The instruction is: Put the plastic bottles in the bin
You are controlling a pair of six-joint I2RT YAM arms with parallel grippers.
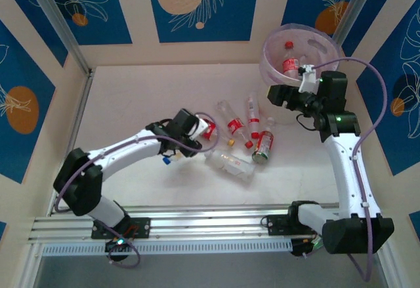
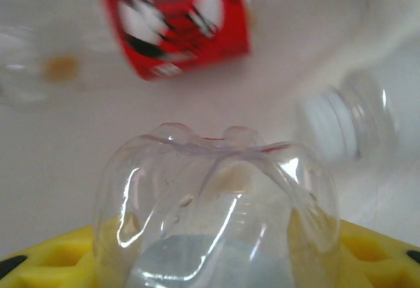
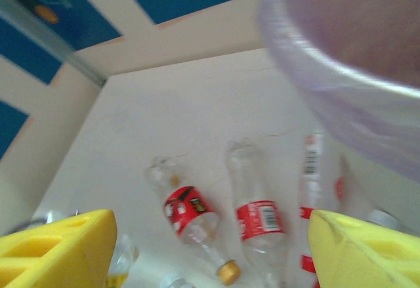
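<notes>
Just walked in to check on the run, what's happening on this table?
The left gripper has its jaws around a clear bottle from the scatter of bottles lying mid-table. The right gripper hangs open-jawed and empty beside the bin, which holds a red-labelled bottle. Most bottles are not yet binned.

In the top view, the bin (image 1: 300, 55) sits at the upper right of the table (image 1: 131, 104) with one bottle (image 1: 289, 61) lying inside it, and the right gripper (image 1: 272, 95) is just below its near rim. The loose bottles (image 1: 235, 126) lie clustered at mid-frame, below and left of the bin, with the left gripper (image 1: 205, 132) at the cluster's left edge. In the left wrist view, a gripped bottle (image 2: 216, 216) sits at bottom centre between the fingers (image 2: 374, 248), with a labelled bottle (image 2: 177, 25) beyond it at the top and another bottle (image 2: 348, 121) at the right.
</notes>
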